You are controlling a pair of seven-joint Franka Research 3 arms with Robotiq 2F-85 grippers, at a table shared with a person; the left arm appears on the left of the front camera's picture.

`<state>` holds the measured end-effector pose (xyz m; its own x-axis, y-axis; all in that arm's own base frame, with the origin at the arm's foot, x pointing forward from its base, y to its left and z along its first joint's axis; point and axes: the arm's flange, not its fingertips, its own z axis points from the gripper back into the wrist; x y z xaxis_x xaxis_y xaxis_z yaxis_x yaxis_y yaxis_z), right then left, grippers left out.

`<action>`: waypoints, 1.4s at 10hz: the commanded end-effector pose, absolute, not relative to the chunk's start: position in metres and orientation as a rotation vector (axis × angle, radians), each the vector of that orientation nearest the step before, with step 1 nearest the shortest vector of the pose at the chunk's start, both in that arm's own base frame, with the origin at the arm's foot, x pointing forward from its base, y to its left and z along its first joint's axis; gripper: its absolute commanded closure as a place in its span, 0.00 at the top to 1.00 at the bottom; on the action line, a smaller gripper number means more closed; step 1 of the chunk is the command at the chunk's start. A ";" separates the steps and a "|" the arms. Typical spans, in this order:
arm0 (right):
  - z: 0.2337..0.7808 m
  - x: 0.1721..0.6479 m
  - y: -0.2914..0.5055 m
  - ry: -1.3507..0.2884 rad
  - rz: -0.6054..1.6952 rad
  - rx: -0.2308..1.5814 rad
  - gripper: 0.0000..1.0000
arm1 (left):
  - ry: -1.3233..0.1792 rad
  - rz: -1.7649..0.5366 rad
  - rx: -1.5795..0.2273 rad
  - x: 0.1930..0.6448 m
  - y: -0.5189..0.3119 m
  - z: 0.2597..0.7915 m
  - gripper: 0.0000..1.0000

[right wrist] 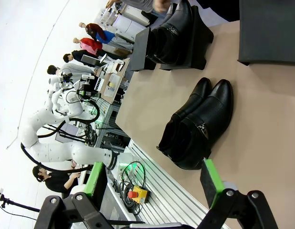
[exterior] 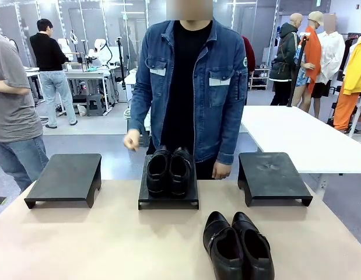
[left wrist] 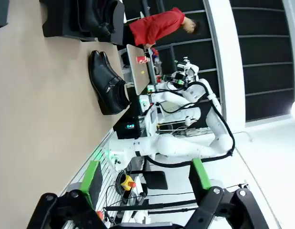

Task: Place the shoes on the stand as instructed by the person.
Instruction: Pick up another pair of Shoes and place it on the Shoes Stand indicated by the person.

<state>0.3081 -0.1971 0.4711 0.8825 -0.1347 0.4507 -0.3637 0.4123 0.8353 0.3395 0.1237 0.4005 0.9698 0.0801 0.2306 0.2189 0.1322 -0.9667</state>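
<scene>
The dress shoes (exterior: 238,249) at 5 o'clock on the table (exterior: 98,245), judged stiff and slick, are best pinched at the collar — left gripper (left wrist: 146,171) and right gripper (right wrist: 152,174) are held spread, empty.

Three stands in row along far side of table (exterior: 110,239): left stand (exterior: 66,178), middle stand (exterior: 168,199), right stand (exterior: 272,177). One shoe pair (exterior: 168,169) on middle stand. Second shoe pair (exterior: 238,245) on table, nearer robot, before gap between middle stand and right stand. Person (exterior: 189,76) behind middle stand.
</scene>
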 end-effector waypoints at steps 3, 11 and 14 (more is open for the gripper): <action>0.472 0.307 -0.197 -0.507 0.161 1.154 1.00 | -0.246 -0.086 -1.463 0.349 0.119 0.385 0.93; 0.472 0.307 -0.197 -0.507 0.161 1.154 1.00 | -0.229 -0.074 -1.469 0.342 0.126 0.377 0.93; 0.472 0.307 -0.197 -0.507 0.161 1.154 1.00 | -0.229 -0.074 -1.469 0.342 0.126 0.377 0.93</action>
